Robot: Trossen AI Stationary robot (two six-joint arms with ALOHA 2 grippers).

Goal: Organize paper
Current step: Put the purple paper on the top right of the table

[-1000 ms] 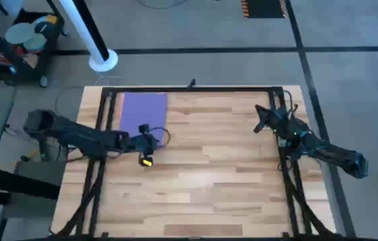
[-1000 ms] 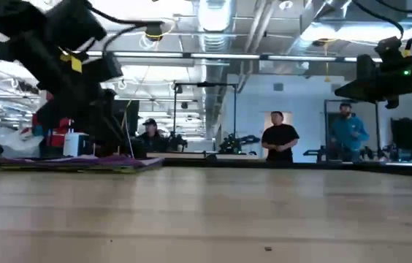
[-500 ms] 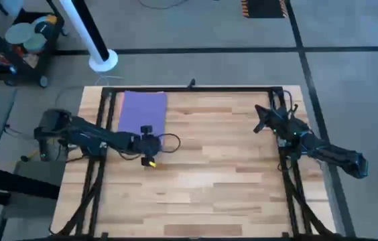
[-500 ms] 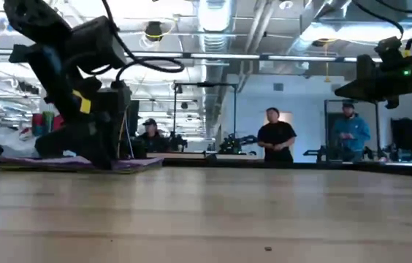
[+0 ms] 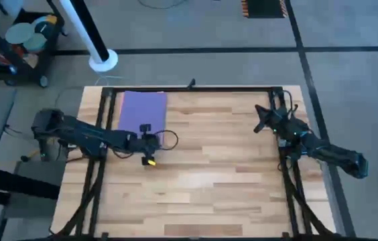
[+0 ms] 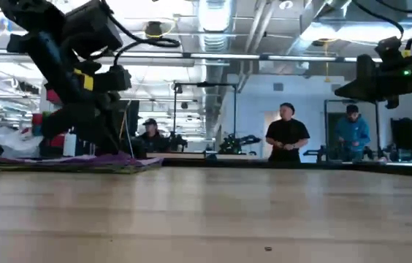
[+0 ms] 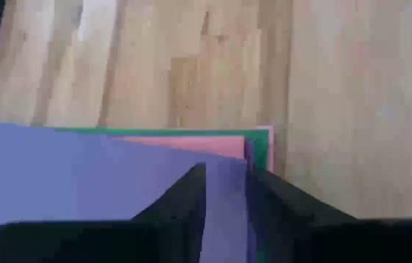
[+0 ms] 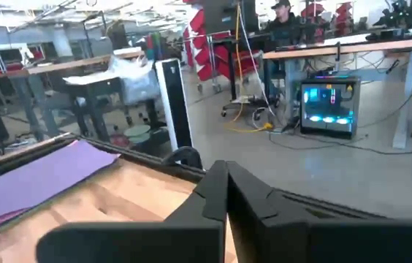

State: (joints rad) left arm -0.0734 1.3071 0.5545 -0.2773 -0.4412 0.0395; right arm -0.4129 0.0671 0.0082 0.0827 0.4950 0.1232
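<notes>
The left gripper (image 7: 226, 191) pinches, it seems, the purple top sheet of the paper (image 5: 143, 111) near the table's (image 5: 229, 174) far-left corner. The right gripper (image 5: 261, 119), fingers closed on nothing, hovers by the far-right corner.

Tabletop (image 5: 216, 174): light wooden planks, framed along far edge and both sides by dark rails. One stack of paper (image 5: 142, 110) is laid flat at the far left corner, long side running front to back, purple sheet on top. In the left wrist view the stack (image 7: 82, 175) is seen fanned slightly at one corner: pink and green edges are exposed under the purple sheet. In the low view the stack (image 6: 82, 162) is seen lying flat at far left.
</notes>
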